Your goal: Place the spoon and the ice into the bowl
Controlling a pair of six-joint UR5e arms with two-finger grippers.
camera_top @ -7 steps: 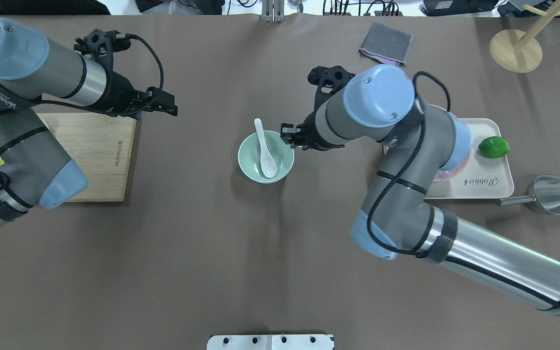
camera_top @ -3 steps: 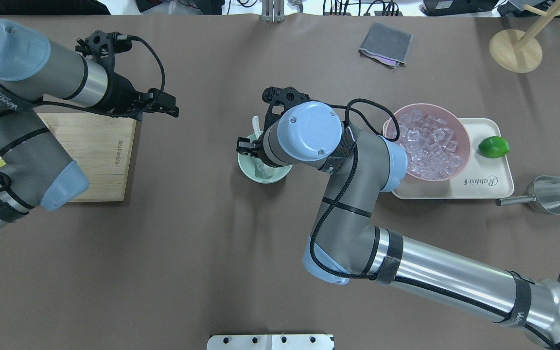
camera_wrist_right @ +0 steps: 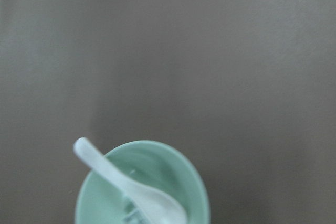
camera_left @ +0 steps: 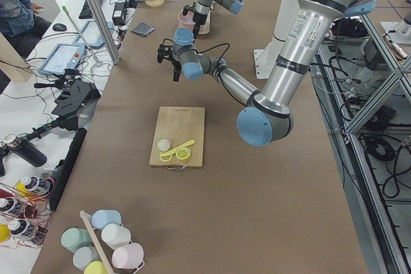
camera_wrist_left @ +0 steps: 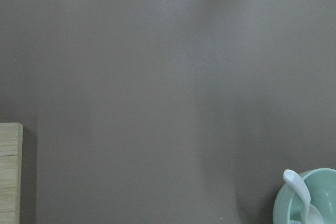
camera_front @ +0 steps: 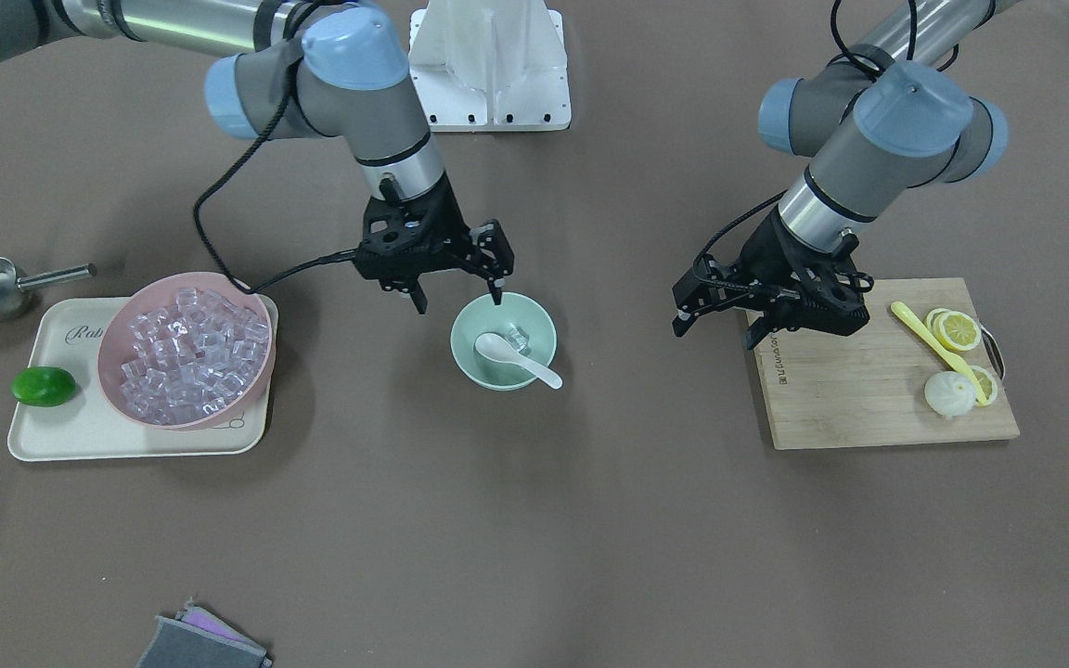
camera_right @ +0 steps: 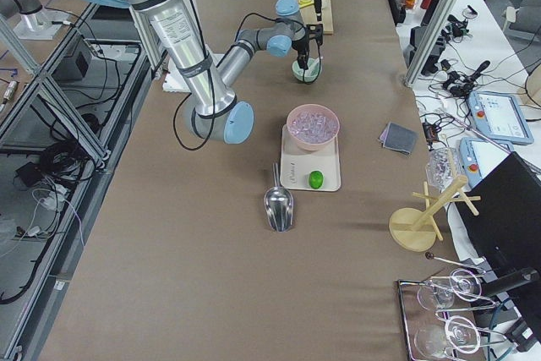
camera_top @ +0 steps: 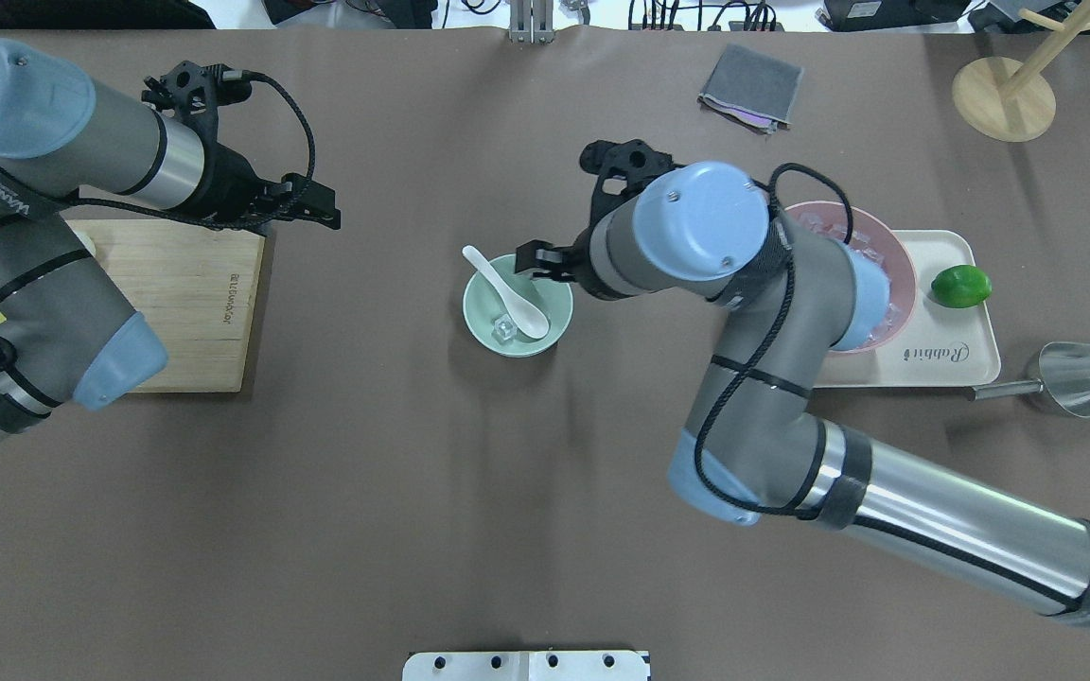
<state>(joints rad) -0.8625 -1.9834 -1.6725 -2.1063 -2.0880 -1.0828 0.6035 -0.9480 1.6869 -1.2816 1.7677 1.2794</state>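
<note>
step: spoon (camera_front: 521, 360), ice (camera_front: 518, 333) lie in bowl (camera_front: 488, 377) just below right hand (camera_front: 458, 301), likely finished | hand: wide, empty | next: lift clear of spoon handle

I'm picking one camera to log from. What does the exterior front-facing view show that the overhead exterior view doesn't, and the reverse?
Only front-facing: the long thin yellow utensil on the wooden cutting board, hidden overhead by the left arm. Only overhead: the round-based wooden stand. Both: the small mint-green bowl holding the glossy white spoon and a clear ice cube, with the right hand open at its rim.
</note>
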